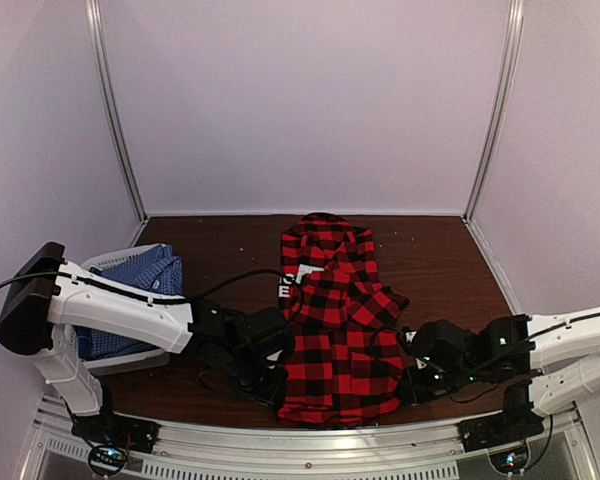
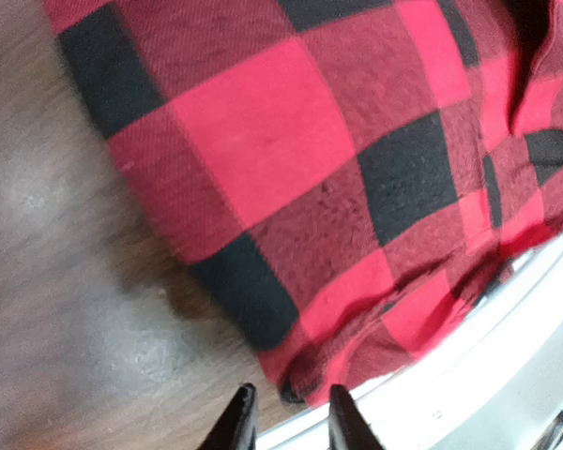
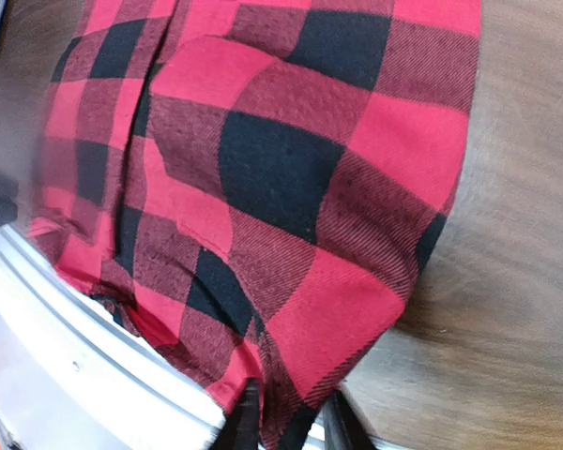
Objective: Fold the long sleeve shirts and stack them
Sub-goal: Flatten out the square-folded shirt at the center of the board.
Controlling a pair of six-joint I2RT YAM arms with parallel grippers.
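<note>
The red-and-black plaid shirt (image 1: 335,330) lies lengthwise on the middle of the dark wooden table, with its collar at the far end and its hem at the near edge. The blue-and-white check shirt (image 1: 140,285) lies bunched in the basket at the left. My left gripper (image 1: 275,385) is low at the shirt's near left corner. In the left wrist view it (image 2: 289,420) is open, with that corner of the shirt (image 2: 291,169) just ahead of the tips. My right gripper (image 1: 410,385) is at the near right corner. In the right wrist view it (image 3: 289,422) is open, with the shirt's (image 3: 281,169) hem corner between the fingers.
The pale grey basket (image 1: 115,258) stands at the table's left edge. A metal rail (image 1: 330,440) runs along the near edge, right under the shirt's hem; it also shows in the left wrist view (image 2: 469,375) and in the right wrist view (image 3: 56,328). White walls close in the back and the sides.
</note>
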